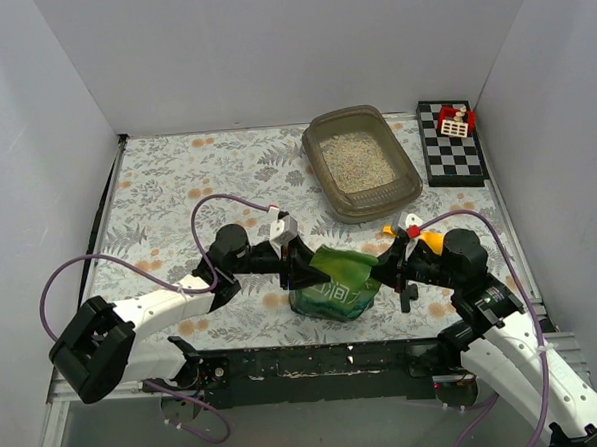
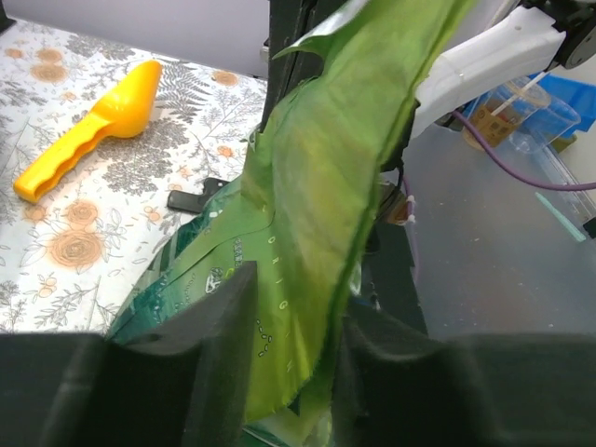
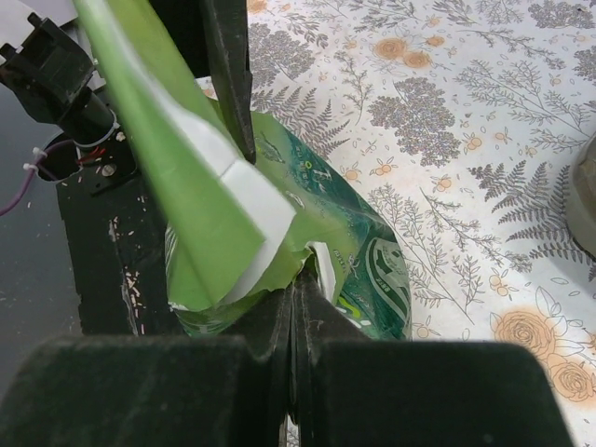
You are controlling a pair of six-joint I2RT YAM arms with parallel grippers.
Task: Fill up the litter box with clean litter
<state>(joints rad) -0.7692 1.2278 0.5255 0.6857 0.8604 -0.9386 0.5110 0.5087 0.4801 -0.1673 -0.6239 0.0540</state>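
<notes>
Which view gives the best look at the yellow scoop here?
Left wrist: the yellow scoop lies whole on the floral cloth, handle and bowl clear. The top external view shows it partly hidden behind the right arm. The right wrist view does not show it.

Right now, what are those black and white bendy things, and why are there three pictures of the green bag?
Those are two robot arms. One camera looks down from above; the other two sit on the wrists, so you see the bag up close. The right gripper is pinched shut on the green bag. The left gripper has its fingers either side of the bag's top edge. On the flowery table sit the litter box with sandy litter inside, a yellow scoop, and a checkered board.
</notes>
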